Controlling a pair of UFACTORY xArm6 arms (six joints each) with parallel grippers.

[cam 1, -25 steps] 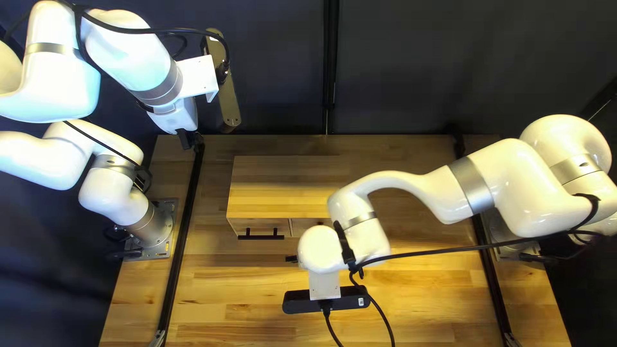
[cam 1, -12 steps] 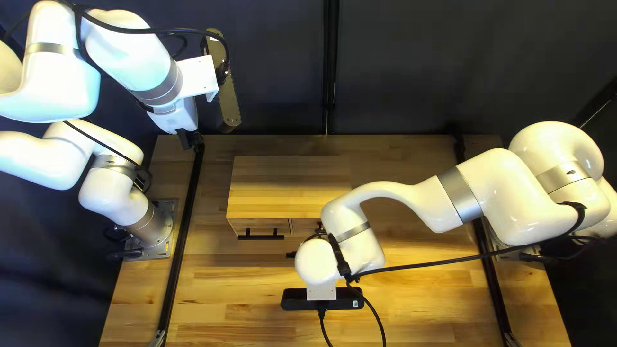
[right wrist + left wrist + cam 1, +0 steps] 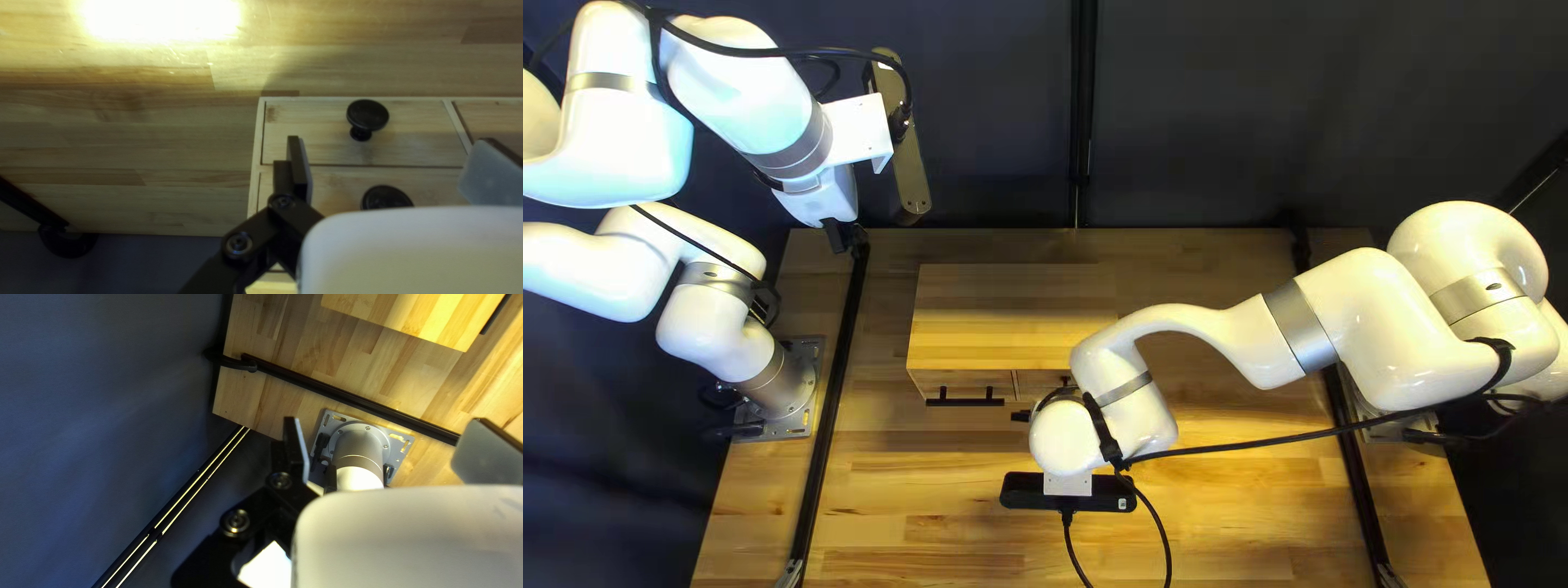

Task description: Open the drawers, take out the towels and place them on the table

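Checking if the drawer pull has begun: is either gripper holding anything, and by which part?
Nothing is held. The right gripper is open by a drawer knob; the left gripper is open too.

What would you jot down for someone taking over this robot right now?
Left hand: open, empty, raised above its own arm's base.
Right hand: open, empty, facing the drawer unit, a round knob just ahead, untouched.
Drawers in view are shut; no towels in view.
Done: nothing. Left: open drawers, take towels out, lay them on the table.
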